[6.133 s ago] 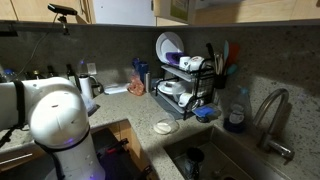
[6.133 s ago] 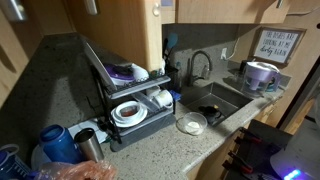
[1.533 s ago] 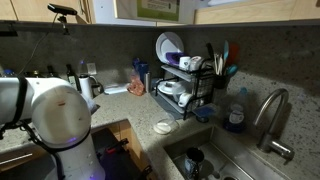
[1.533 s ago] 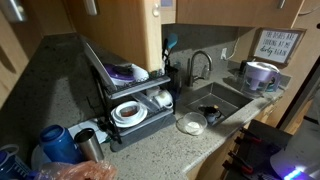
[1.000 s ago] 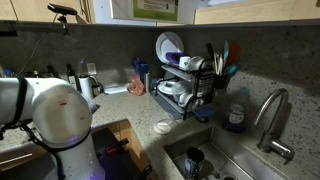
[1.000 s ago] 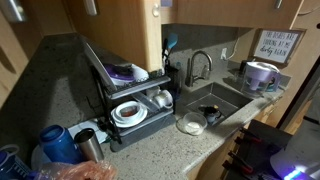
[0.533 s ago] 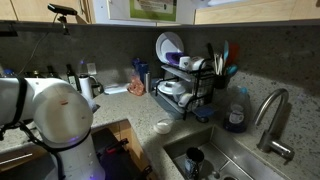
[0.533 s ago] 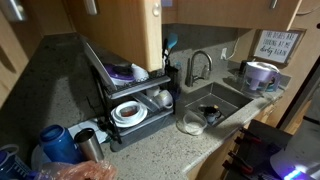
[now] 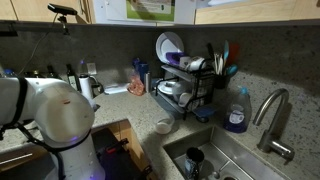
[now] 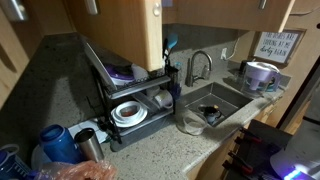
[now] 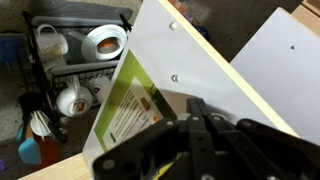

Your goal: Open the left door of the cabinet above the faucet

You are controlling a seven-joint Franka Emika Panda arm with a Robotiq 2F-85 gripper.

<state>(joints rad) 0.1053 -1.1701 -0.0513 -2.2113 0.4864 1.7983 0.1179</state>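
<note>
**Carrying the left door round on its hinge**

The kitchen was dim, with a speckled stone bench (image 9: 125,105) running below tan wall units. Nearest the wrist camera, your jaws (image 11: 197,108) were pressed together with nothing visible between them. They sat just in front of what looked to be the white inner face of the left door (image 11: 235,75), where a green printed sheet (image 11: 135,105) was stuck. Whether the tips touched the panel or its edge could not be told.

In an exterior view the left door (image 10: 115,35) stood out at an angle from the cabinet (image 10: 225,10), so by my reading the opening was partly done and not finished.

With shut jaws you had no grip, only a push. The sound way was to bear on the bare white panel near its free edge, off the sheet, and follow the curve the door makes about its hinge. A straight drive would have risked slipping off the edge or straining the hinge. Slow, even pressure suited a light flat panel like this one.

Further down, the dish rack (image 10: 130,100) with its plates and bowls stood under the door, so dropping your wrist was to be avoided. Beyond it lay the sink (image 10: 215,100) and the faucet (image 10: 198,65), well below the door and out of its path.
</note>
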